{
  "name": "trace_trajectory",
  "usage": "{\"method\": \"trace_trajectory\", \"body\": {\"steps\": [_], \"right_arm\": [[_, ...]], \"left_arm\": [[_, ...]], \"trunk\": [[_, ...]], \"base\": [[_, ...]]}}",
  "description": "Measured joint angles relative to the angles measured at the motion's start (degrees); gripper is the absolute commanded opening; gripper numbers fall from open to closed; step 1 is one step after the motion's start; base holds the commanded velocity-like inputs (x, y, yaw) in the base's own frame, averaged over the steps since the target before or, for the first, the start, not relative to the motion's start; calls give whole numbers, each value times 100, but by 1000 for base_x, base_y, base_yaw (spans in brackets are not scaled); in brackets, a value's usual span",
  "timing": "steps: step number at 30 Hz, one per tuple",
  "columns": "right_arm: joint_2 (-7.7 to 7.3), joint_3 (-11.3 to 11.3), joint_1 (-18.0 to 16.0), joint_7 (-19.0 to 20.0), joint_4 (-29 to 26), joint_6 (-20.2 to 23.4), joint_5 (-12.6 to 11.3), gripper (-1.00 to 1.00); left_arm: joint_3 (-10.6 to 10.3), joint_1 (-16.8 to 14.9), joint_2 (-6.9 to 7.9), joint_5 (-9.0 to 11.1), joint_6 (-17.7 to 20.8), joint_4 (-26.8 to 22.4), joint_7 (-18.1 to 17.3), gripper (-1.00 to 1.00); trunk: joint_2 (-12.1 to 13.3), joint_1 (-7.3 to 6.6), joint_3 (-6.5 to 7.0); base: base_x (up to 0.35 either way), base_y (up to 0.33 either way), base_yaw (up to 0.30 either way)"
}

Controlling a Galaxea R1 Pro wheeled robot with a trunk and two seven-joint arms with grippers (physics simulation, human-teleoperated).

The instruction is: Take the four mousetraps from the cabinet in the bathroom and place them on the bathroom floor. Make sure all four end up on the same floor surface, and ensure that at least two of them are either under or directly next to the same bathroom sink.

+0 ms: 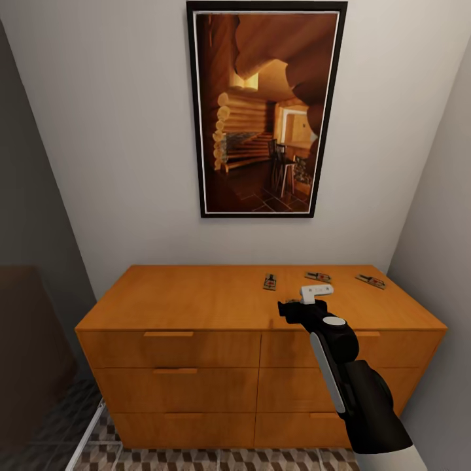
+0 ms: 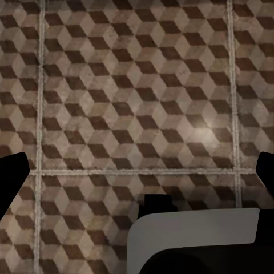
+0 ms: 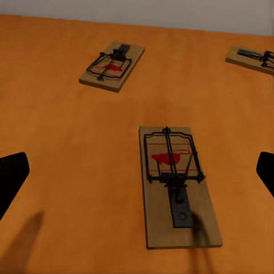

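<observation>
Mousetraps are laid out on the flat top of the orange-brown cabinet [image 1: 196,297], toward its right half, and the nearest mousetrap [image 3: 177,182] is seen through the right wrist camera sitting straight ahead between the spread fingertips of the right gripper [image 3: 137,180], long axis running pretty much along the reach direction, with a second mousetrap [image 3: 112,65] and a third mousetrap [image 3: 251,57] further back. So the right arm is clearly the nearer one, its jaws wide apart and nothing held. The left gripper [image 2: 137,177] is also spread wide, pointed down at the cube-pattern bathroom floor [image 2: 137,85].
</observation>
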Motion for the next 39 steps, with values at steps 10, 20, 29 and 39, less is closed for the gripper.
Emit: {"method": "trace_trajectory", "body": {"steps": [10, 20, 29, 39], "right_arm": [[-30, -15, 0, -3, 0, -8, 15, 100], [-240, -22, 0, 4, 0, -17, 10, 100], [-275, -33, 0, 9, 0, -18, 8, 100], [-284, -41, 0, 189, 0, -19, 10, 100]], "left_arm": [[-2, 0, -8, 0, 1, 4, 0, 100], [-7, 0, -9, 0, 1, 8, 0, 100], [-8, 0, -9, 0, 1, 10, 0, 100], [-8, 0, -9, 0, 1, 16, 0, 100]], "trunk": [[0, 0, -14], [0, 0, -15], [0, 0, -15], [0, 0, -15]], "base": [[0, 0, 0], [0, 0, 0], [0, 0, 0], [0, 0, 0]]}}
